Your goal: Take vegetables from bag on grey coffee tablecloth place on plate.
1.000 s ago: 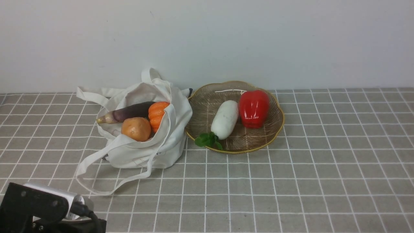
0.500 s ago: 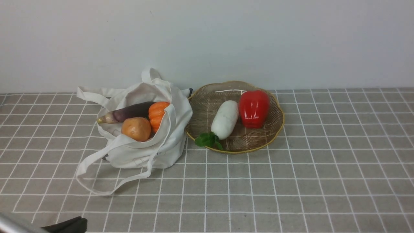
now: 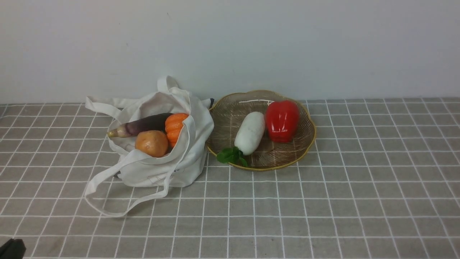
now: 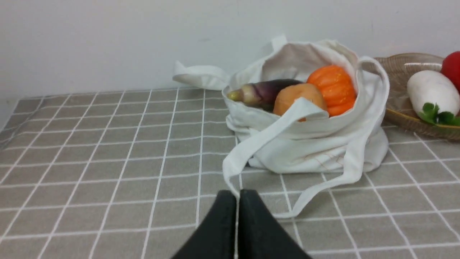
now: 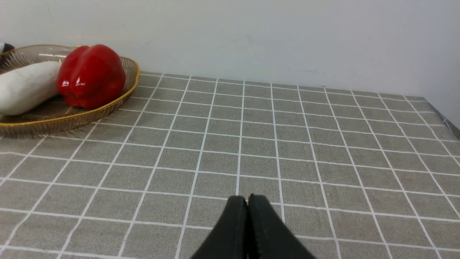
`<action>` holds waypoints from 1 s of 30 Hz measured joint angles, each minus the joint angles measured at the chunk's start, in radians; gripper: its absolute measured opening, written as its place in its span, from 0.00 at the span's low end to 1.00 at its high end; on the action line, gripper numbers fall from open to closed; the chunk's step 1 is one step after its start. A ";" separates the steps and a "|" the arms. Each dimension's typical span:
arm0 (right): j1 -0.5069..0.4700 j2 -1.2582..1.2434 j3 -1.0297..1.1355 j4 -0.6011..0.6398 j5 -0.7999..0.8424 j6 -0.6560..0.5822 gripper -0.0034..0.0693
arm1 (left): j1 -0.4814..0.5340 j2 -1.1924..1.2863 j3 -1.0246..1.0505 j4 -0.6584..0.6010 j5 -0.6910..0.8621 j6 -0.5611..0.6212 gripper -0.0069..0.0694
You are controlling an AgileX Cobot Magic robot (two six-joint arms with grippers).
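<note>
The off-white cloth bag (image 3: 158, 169) lies open on the grey coffee tablecloth (image 3: 323, 201), holding a purple eggplant (image 3: 142, 125), an orange pumpkin (image 3: 175, 127) and a tan potato (image 3: 151, 143). Right of it, the ribbed glass plate (image 3: 222, 118) carries the white radish (image 3: 249, 132) and a red pepper (image 3: 282, 120). My left gripper (image 4: 237, 194) is shut and empty, low near the front edge, short of the bag (image 4: 316, 151) and its strap loop. My right gripper (image 5: 247, 200) is shut and empty over bare cloth, well to the right of the plate (image 5: 118, 100).
A plain white wall runs along the back of the table. The bag's long strap (image 3: 107, 212) trails forward in a loop on the cloth. A dark bit of the left arm (image 3: 10, 249) shows at the bottom left corner of the front view.
The left arm has drawn back out of the front view's lower left corner; only a dark sliver remains. Bag, vegetables and plate have not moved.
</note>
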 joint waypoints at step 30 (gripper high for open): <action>0.000 0.000 0.000 0.000 0.000 0.000 0.03 | 0.000 0.000 0.001 0.011 0.107 0.000 0.08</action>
